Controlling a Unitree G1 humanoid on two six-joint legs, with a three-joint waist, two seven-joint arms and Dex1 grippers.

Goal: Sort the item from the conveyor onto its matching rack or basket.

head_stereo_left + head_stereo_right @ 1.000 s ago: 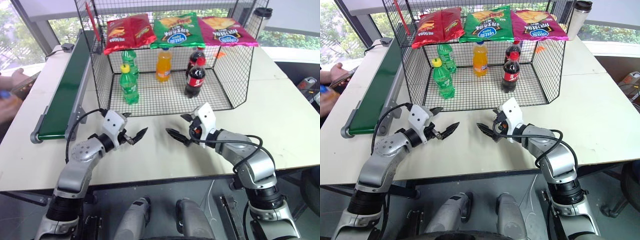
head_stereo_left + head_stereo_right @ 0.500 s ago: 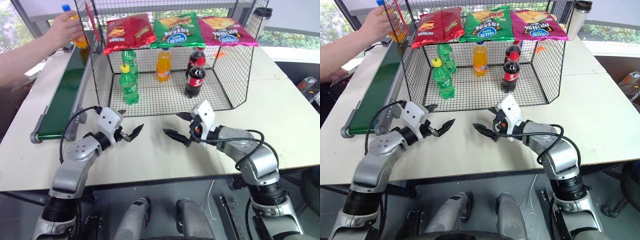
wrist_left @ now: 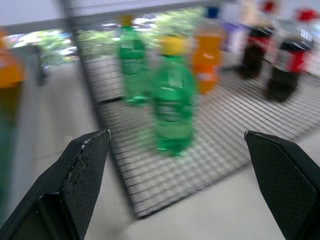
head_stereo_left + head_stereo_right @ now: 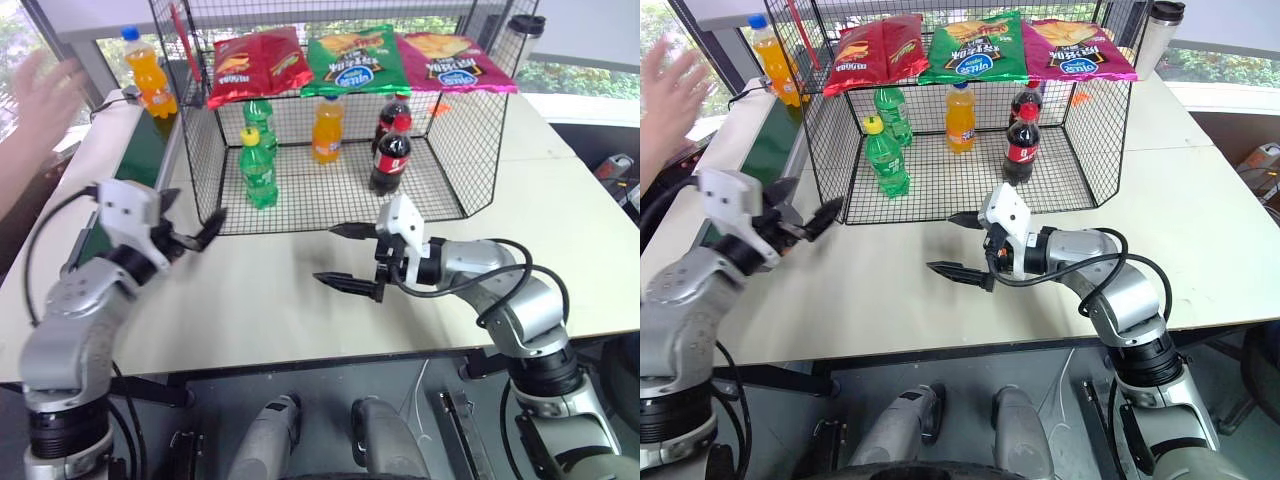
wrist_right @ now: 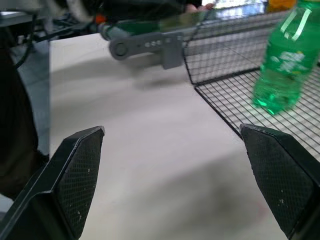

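We see the orange soda bottle [image 4: 148,86] upright at the conveyor's [image 4: 140,160] far end, beside the wire cage [image 4: 200,150]; our left gripper [image 4: 190,225] and right gripper [image 4: 340,256] gape empty over the table [image 4: 560,230].

The orange soda bottle [image 4: 150,73], blue-capped, stands upright on the far end of the dark green conveyor [image 4: 128,185], just beside the black wire-mesh cage [image 4: 470,140].
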